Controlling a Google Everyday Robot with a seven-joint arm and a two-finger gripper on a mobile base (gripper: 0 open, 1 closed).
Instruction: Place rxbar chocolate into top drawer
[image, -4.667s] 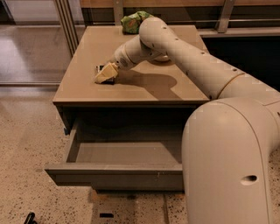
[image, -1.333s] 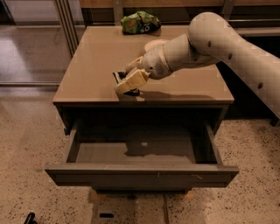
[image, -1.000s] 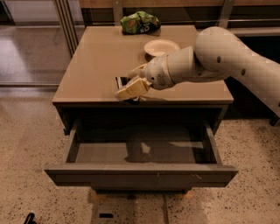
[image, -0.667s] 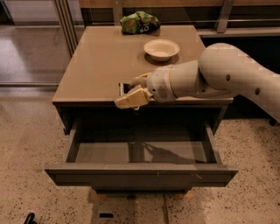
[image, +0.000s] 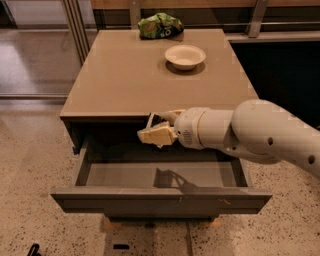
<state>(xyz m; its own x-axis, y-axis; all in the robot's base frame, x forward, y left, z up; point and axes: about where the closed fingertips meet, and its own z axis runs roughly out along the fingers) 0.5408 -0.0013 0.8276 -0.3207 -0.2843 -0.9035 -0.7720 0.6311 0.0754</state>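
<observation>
My gripper (image: 156, 129) hangs just in front of the cabinet's top edge, over the back of the open top drawer (image: 160, 196). It is shut on the rxbar chocolate (image: 156, 121), a small black bar mostly hidden between the cream fingers (image: 155, 136). The drawer is pulled fully out, and its grey floor shows the gripper's shadow. My white arm reaches in from the right.
A white bowl (image: 185, 56) sits on the cabinet top (image: 125, 75) toward the back right. A green snack bag (image: 160, 25) lies at the back edge. A dark shelf unit stands to the right and a speckled floor lies around.
My gripper has carried the bar from over the cabinet top forward and down, past the front edge, to over the open drawer. The arm has swung lower, uncovering the bowl.
</observation>
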